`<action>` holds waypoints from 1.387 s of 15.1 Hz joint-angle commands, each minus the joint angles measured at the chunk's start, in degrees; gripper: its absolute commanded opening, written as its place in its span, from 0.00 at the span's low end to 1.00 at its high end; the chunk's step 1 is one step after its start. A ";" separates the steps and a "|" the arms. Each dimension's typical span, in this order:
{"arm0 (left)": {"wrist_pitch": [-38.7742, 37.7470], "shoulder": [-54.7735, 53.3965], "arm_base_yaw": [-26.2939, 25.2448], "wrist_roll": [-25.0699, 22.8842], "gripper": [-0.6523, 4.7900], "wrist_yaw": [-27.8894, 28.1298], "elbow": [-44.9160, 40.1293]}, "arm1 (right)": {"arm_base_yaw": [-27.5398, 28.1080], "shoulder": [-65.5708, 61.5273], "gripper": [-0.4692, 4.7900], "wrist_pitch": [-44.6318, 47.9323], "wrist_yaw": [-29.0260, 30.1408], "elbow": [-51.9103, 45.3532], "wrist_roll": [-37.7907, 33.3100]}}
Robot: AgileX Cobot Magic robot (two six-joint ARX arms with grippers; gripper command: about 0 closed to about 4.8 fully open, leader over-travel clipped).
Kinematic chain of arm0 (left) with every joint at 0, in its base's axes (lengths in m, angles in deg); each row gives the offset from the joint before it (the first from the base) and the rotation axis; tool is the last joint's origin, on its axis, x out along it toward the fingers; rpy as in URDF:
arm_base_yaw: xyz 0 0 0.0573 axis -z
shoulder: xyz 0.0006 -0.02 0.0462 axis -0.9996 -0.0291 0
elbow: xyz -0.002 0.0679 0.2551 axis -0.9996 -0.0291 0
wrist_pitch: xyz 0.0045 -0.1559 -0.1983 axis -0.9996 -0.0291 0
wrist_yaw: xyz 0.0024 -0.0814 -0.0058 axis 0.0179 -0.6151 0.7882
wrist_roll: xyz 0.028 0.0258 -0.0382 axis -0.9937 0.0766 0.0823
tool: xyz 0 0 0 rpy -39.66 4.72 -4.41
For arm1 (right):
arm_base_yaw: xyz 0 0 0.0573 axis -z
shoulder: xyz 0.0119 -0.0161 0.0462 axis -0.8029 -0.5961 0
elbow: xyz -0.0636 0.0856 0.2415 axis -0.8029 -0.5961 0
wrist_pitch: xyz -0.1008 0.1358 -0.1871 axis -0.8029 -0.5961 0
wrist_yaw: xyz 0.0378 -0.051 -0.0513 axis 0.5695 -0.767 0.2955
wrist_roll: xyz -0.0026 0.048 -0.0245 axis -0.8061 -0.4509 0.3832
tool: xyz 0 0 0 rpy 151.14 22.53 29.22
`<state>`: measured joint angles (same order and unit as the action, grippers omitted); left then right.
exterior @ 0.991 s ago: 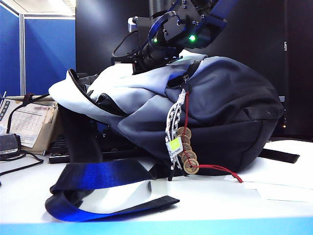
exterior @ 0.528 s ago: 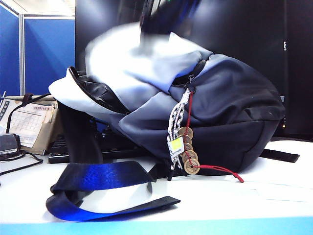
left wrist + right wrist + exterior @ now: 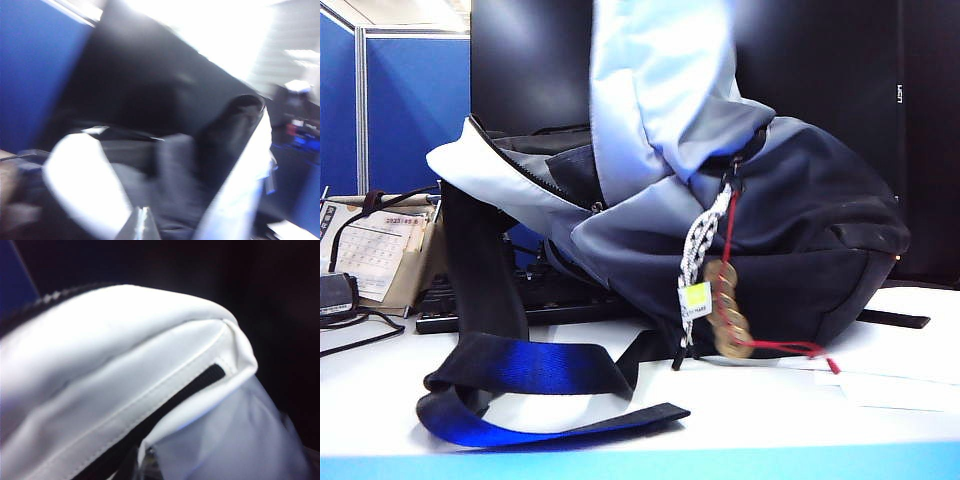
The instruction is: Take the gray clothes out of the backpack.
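My left gripper is closed on nothing, hanging just above the open backpack on the tabletop; gray clothes sit inside the opening. My right gripper is off the exterior view's top edge, clamped on the backpack's pale panel, pulled up taut.

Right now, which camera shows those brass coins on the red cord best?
The exterior view: the coins hang against the backpack on the red cord, slightly blurred. Both wrist views show the bag, no coins.
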<state>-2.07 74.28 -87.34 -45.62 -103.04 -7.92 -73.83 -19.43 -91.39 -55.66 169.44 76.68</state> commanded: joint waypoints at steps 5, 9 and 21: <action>-1.36 -46.07 0.13 -29.53 0.11 -28.13 30.53 | 1.51 1.53 0.09 -8.44 7.58 0.42 1.73; -1.40 -76.98 1.03 -34.97 0.11 -43.47 54.90 | 1.53 1.66 0.09 -13.05 9.22 0.42 3.65; -2.62 -104.26 15.63 -38.66 0.87 -21.94 67.76 | 1.53 1.62 0.09 -12.00 10.75 0.39 3.80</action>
<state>-5.53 -29.91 -71.69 -86.01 -124.55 59.62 -72.24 -18.08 -103.34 -45.60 169.66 80.27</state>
